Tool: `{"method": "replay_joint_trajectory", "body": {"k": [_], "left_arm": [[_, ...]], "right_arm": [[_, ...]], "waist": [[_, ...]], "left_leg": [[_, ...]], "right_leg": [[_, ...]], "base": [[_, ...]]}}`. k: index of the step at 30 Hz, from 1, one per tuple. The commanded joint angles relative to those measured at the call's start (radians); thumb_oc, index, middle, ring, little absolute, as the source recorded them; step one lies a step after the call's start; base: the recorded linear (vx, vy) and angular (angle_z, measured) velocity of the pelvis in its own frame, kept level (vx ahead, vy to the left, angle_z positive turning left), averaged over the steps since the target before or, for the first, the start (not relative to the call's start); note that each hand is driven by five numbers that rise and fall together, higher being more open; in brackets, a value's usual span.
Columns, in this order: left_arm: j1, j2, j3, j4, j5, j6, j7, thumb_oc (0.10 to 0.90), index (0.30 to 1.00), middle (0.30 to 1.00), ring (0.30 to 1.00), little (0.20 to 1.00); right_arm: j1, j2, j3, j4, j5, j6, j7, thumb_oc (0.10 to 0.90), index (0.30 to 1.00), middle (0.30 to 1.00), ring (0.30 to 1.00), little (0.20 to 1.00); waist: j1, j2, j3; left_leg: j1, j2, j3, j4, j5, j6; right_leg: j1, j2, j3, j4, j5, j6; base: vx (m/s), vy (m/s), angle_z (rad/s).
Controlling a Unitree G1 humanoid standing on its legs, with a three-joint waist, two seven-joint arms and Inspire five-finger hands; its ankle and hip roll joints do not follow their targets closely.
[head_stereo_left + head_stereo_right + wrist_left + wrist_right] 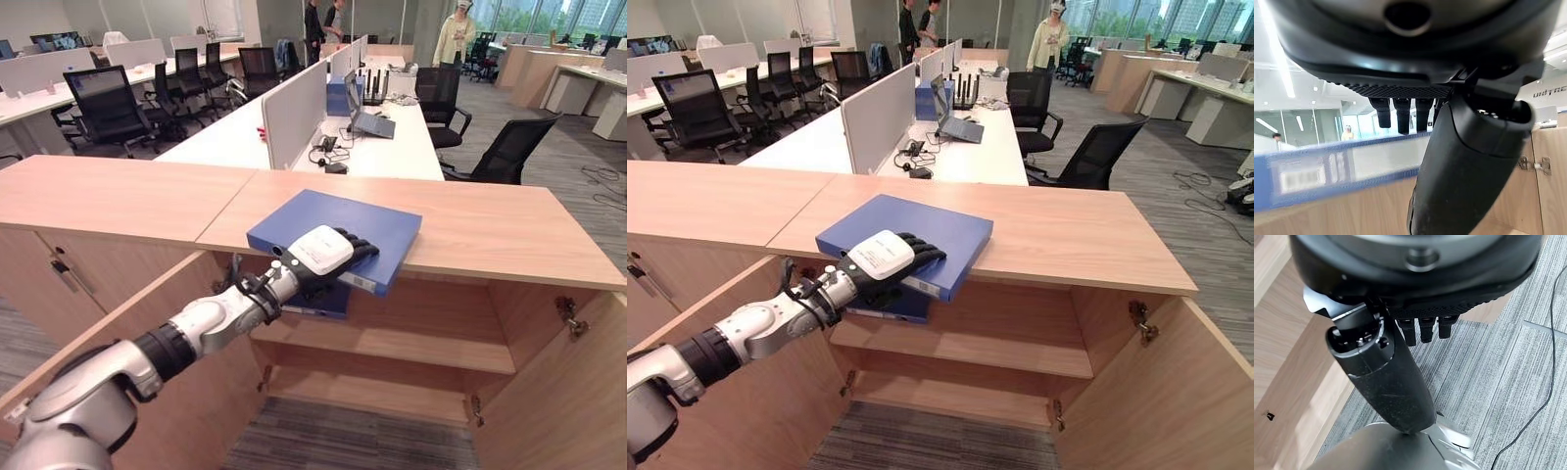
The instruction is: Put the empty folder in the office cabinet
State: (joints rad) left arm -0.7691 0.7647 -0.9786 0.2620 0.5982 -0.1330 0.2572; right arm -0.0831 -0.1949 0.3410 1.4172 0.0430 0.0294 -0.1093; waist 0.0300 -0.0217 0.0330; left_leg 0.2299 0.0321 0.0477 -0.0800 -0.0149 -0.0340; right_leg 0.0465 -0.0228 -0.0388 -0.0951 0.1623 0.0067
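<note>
Light wooden office cabinet stands open below; the flat blue folder overhangs its top edge, my left robot hand closing around the spine. I should hold it level and lower it onto the upper shelf.

White desks stretch toward twelve o'clock, with black office chairs at ten, a laptop and people standing at one.

You are viewing an open-plan office: desks with dividers, black swivel chairs, a laptop and grey carpet are showing.
</note>
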Motion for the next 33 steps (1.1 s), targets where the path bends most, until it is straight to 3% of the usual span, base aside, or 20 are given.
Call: {"method": "replay_joint_trajectory", "body": {"k": [1,7,12,16,18,21,22,23,27,33], "left_arm": [[-0.186,0.017,0.020,0.077,0.003,0.020,0.021,0.400,0.300,0.300,0.300,0.300],[-0.101,0.022,0.105,0.049,-0.013,0.026,0.034,0.400,0.300,0.300,0.300,0.300],[0.099,-0.001,0.356,-0.245,-0.083,0.021,0.020,0.400,0.300,0.300,0.300,0.300],[0.323,-0.117,0.557,-0.515,-0.259,0.015,-0.035,0.400,0.300,0.300,0.300,0.300],[0.464,-0.219,0.635,-0.666,-0.441,0.006,-0.091,0.400,0.300,0.300,0.300,0.300],[0.525,-0.260,0.650,-0.735,-0.545,0.002,-0.128,0.400,0.300,0.300,0.300,0.300],[0.555,-0.279,0.645,-0.777,-0.624,-0.005,-0.149,0.400,0.300,0.300,0.300,0.300],[0.626,-0.332,0.660,-0.829,-0.817,-0.014,-0.171,0.400,0.300,0.300,0.300,0.300],[0.696,-0.405,0.674,-0.876,-1.039,-0.033,-0.209,0.400,0.300,0.300,0.300,0.300],[0.691,-0.440,0.640,-0.914,-1.193,-0.043,-0.242,0.400,0.300,0.300,0.300,0.300]], "right_arm": [[-0.092,0.006,0.013,0.012,0.020,-0.026,-0.006,0.800,0.900,0.900,0.900,0.900],[-0.083,0.010,-0.003,0.013,0.014,-0.026,-0.007,0.800,0.900,0.900,0.900,0.900],[-0.067,0.010,-0.028,0.023,0.011,-0.027,-0.012,0.800,0.900,0.900,0.900,0.900],[-0.060,0.011,-0.049,0.042,0.014,-0.035,-0.015,0.800,0.900,0.900,0.900,0.900],[-0.063,0.007,-0.061,0.066,0.018,-0.044,-0.007,0.800,0.900,0.900,0.900,0.900],[-0.067,0.001,-0.064,0.077,0.023,-0.049,0.001,0.800,0.900,0.900,0.900,0.900],[-0.070,-0.005,-0.063,0.079,0.025,-0.052,0.006,0.800,0.900,0.900,0.900,0.900],[-0.081,-0.015,-0.066,0.088,0.032,-0.057,0.019,0.800,0.900,0.900,0.900,0.900],[-0.084,-0.019,-0.068,0.091,0.034,-0.063,0.041,0.800,0.900,0.900,0.900,0.900],[-0.075,-0.017,-0.077,0.076,0.031,-0.069,0.060,0.800,0.900,0.900,0.900,0.900]], "waist": [[-0.007,-0.004,0.018],[-0.003,-0.009,0.018],[0.002,-0.011,0.018],[0.006,-0.010,0.017],[0.009,-0.004,0.012],[0.012,0.002,0.008],[0.013,0.006,0.006],[0.015,0.015,0.001],[0.021,0.021,-0.005],[0.024,0.022,-0.005]], "left_leg": [[-0.038,-0.001,-0.035,-0.007,-0.068,-0.014],[-0.037,-0.001,-0.032,-0.007,-0.070,-0.014],[-0.040,-0.002,-0.035,-0.007,-0.070,-0.012],[-0.045,-0.002,-0.037,-0.007,-0.067,-0.008],[-0.044,0.001,-0.040,-0.007,-0.073,-0.005],[-0.047,0.001,-0.039,-0.007,-0.069,-0.004],[-0.049,0.002,-0.039,-0.007,-0.066,-0.003],[-0.054,0.004,-0.037,-0.007,-0.061,-0.004],[-0.055,0.007,-0.035,-0.007,-0.057,-0.005],[-0.059,0.008,-0.041,-0.007,-0.056,-0.006]], "right_leg": [[0.096,-0.036,-0.030,0.008,-0.104,0.044],[0.095,-0.036,-0.028,0.008,-0.104,0.043],[0.094,-0.037,-0.027,0.008,-0.104,0.041],[0.092,-0.040,-0.025,0.008,-0.100,0.038],[0.096,-0.041,-0.024,0.008,-0.101,0.036],[0.095,-0.042,-0.025,0.008,-0.098,0.035],[0.093,-0.043,-0.025,0.008,-0.096,0.035],[0.090,-0.044,-0.026,0.008,-0.094,0.034],[0.090,-0.044,-0.027,0.008,-0.093,0.033],[0.089,-0.046,-0.028,0.008,-0.091,0.029]], "base": [[0.00,0.000,0.00],[0.00,0.000,0.00],[0.00,0.000,0.00],[0.01,0.005,0.00],[0.04,0.019,-0.01],[0.02,0.010,0.01],[0.01,0.030,0.03],[0.00,0.000,0.00],[0.00,0.000,0.00],[0.00,0.000,0.00]]}}
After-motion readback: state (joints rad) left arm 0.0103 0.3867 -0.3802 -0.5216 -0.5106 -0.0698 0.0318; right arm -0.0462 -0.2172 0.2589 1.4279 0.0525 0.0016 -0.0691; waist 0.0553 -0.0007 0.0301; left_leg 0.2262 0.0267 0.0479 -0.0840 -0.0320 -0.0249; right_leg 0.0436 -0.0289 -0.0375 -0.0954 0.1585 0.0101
